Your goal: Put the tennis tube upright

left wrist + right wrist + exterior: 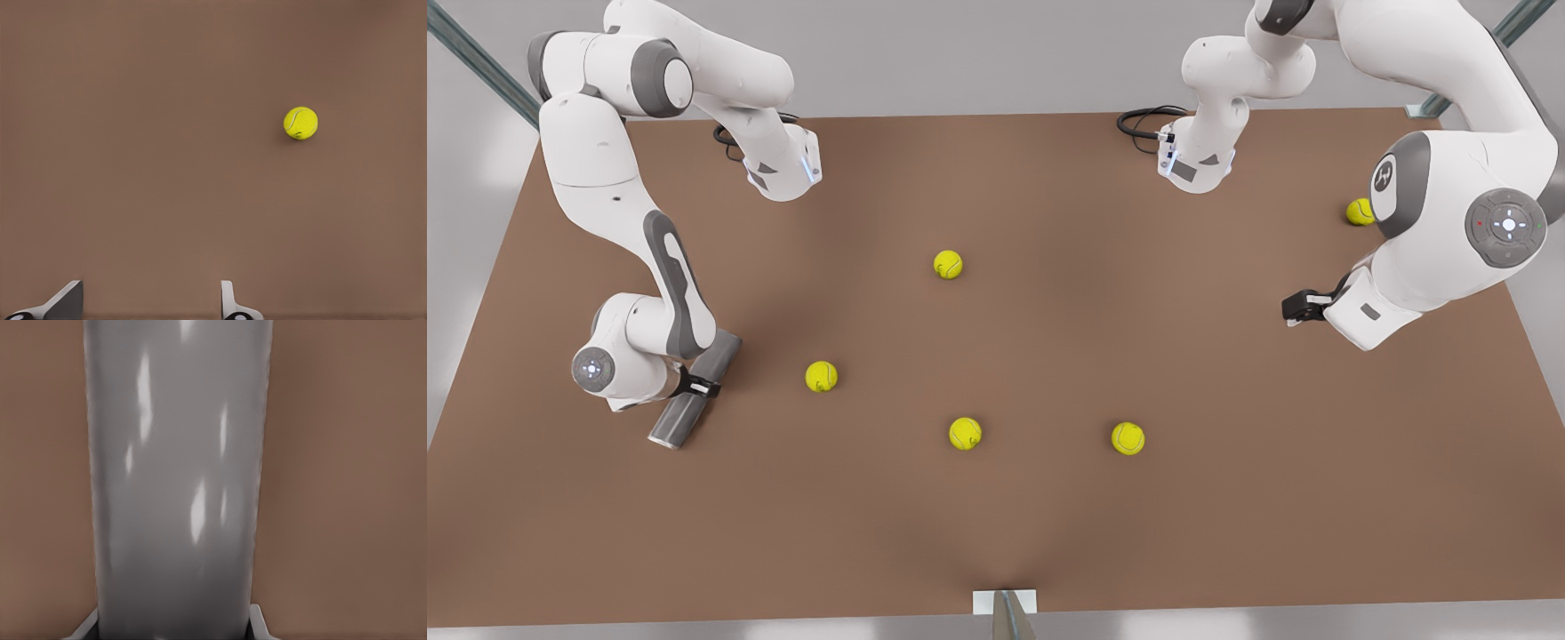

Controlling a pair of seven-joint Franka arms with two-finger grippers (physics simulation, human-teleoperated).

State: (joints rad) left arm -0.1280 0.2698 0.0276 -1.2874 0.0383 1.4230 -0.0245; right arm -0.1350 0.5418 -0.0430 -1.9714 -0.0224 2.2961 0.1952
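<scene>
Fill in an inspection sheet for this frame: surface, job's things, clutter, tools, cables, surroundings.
Surface: brown table, flat and matte.
Job's things: tennis tube, grey, lying tilted near the front view's left edge, not upright.
Clutter: five yellow-green tennis balls, at and, all apart from the tube.
Tools: right tool closed around the tube's middle, its fingers against the tube's sides; left tool open, waiting over bare table at the front view's right, fingers spread.
Cables: black loops at both arms' bases, and.
Surroundings: metal frame struts at the far corners; a small bracket at the near edge.
</scene>
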